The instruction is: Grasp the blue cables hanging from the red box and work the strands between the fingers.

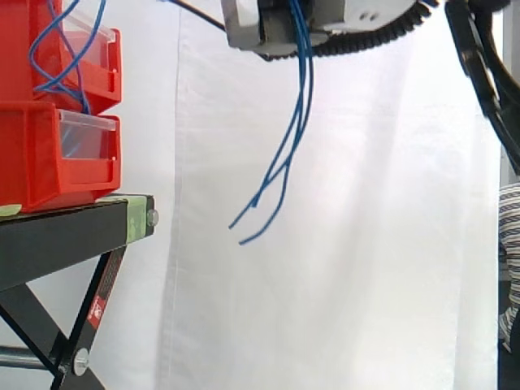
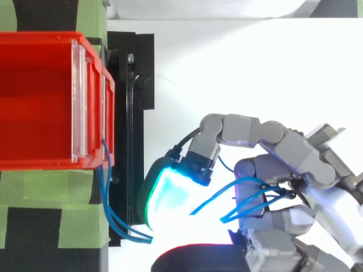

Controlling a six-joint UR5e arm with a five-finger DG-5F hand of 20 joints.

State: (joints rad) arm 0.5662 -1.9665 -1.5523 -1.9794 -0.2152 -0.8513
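Hand (image 2: 286, 141) gripping the blue cables (image 1: 301, 106) — fingers (image 2: 170, 195) curled, strands threaded between them in the top view. Side view: the cables drop out of the underside of the hand, and their free ends dangle in open air, well apart from the bench (image 1: 65, 227). The other end runs back to the upper red box (image 1: 77, 77), looping over its front; in the top view a couple of strands come off the box's front edge and sag down past the bench edge.

Handling, as a judgement: thin, light, limp wire with a smooth jacket — likely to slip through the pads and tangle rather than resist. Best held at mid-length, where the strands run together, not at the loose tips. A hard pull could drag on the box.

Around: a lower red box under the first, clear front panels (image 1: 85, 134), green tape (image 2: 57, 192) on the bench, white curtain (image 1: 366, 244) behind. A person's striped sleeve (image 1: 510, 268) sits at the far right edge, clear of the hand. Nothing under the dangling ends; the bench edge and box fronts are the nearest snag points.
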